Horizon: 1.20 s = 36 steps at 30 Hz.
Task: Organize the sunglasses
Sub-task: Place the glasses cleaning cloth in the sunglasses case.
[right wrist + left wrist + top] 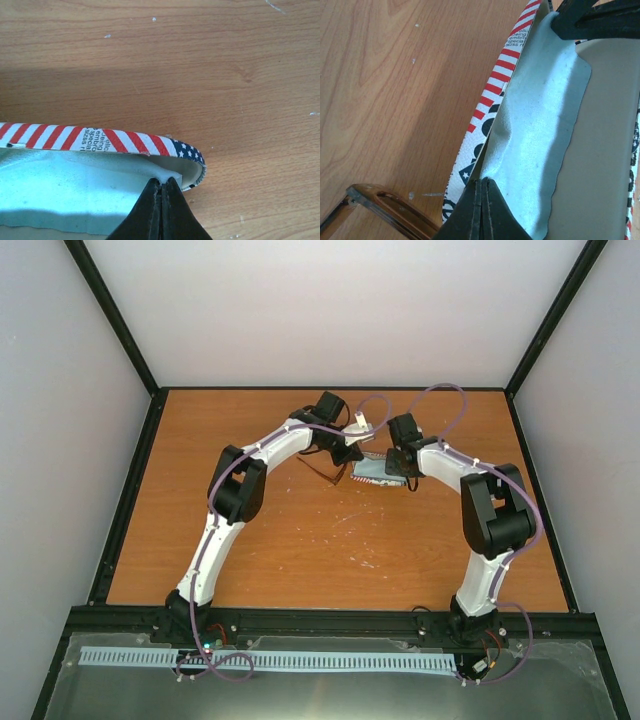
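Observation:
The sunglasses [322,471], with a thin reddish-brown frame, lie on the table just left of the open flag-patterned case [362,473]. A corner of their frame shows in the left wrist view [380,200]. A light blue cloth [378,471] lies in the case. My left gripper [353,454] is shut on one end of the cloth [540,125], beside the striped case rim [492,85]. My right gripper [400,468] is shut on the cloth's other corner [70,185], inside the case's striped rim [125,141]. The right gripper's fingers [590,17] show across the case.
The wooden table [300,540] is bounded by a black frame and grey walls. The case's beige lining [605,140] shows beside the cloth. Small white specks mark the wood near the middle.

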Available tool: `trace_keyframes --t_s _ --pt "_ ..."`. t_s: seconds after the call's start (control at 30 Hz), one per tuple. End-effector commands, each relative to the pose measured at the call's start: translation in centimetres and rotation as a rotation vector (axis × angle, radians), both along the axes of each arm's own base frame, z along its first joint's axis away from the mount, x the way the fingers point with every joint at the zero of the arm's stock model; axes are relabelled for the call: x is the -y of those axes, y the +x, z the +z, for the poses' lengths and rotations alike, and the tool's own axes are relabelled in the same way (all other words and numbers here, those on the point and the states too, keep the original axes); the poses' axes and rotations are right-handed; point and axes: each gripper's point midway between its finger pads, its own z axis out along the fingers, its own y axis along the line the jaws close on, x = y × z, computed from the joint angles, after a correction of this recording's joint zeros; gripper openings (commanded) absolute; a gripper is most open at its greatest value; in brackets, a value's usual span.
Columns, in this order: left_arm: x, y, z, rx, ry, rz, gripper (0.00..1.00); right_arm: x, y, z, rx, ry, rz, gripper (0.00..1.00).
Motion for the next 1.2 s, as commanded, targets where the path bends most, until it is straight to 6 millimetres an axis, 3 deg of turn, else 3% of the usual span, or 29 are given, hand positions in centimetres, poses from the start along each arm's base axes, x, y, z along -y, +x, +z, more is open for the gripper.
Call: trace_keyframes --t_s 0.0,0.73,1.17 --pt "1.1 0.8 1.8 0.05 -0.033 0.007 0.01 0.0 1.2 0.0 0.008 0.007 0.011 0.03" --pt "0.9 1.6 4.1 0.114 -0.052 0.051 0.01 0.0 2.3 1.1 0.047 0.015 0.017 0.03" --pt "1.1 1.6 5.1 0.122 -0.084 0.06 0.01 0.3 1.7 1.8 0.071 0.013 0.019 0.03"
